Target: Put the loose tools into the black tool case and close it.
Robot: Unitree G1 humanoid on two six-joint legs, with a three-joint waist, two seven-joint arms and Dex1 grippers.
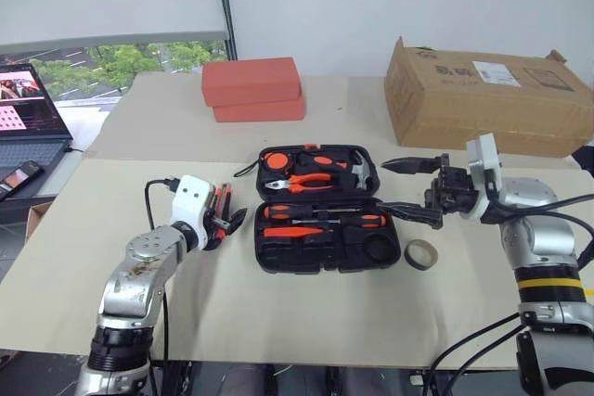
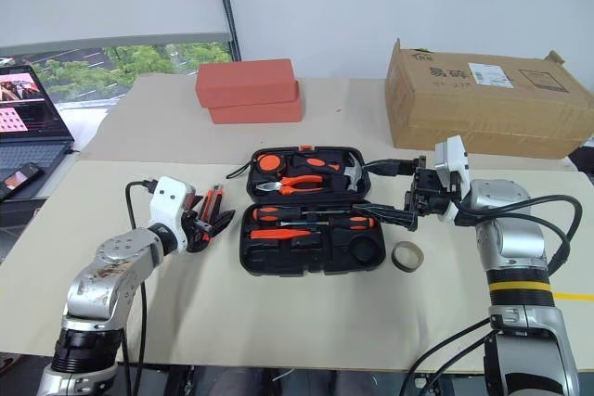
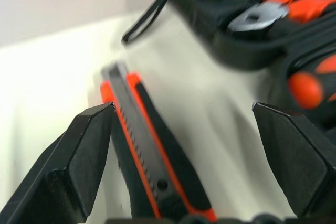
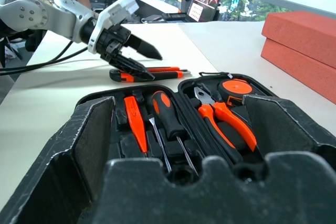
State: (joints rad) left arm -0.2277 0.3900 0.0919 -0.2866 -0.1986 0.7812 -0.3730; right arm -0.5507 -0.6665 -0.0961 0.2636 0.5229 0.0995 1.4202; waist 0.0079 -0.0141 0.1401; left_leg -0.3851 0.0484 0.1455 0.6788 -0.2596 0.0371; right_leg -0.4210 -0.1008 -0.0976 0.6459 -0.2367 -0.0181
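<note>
I see the black tool case point(image 1: 320, 208) lying open at the centre of the frame on the tabletop point(image 1: 278, 312), lid half toward the top. In its lower half sit an all-orange screwdriver point(image 1: 292, 231) and two black-and-orange screwdrivers point(image 1: 316, 214); the pliers point(image 1: 306, 183) and hammer point(image 1: 357, 173) fill the lid half. My left hand point(image 1: 225, 223) sits left of centre, its fingers spread wide and holding nothing, with the orange-and-black utility knife point(image 3: 147, 156) lying on the tabletop between and just under them, left of the case. My right hand point(image 1: 408, 189) is at the right of the frame, pointing toward the case's right edge, fingers wide apart and empty. The tape ring point(image 1: 421, 254) rests on the tabletop just right of the case's lower right corner, below that hand. Two red-orange boxes point(image 1: 252, 88) are stacked at upper centre, and a cardboard box point(image 1: 483, 95) stands at upper right.
</note>
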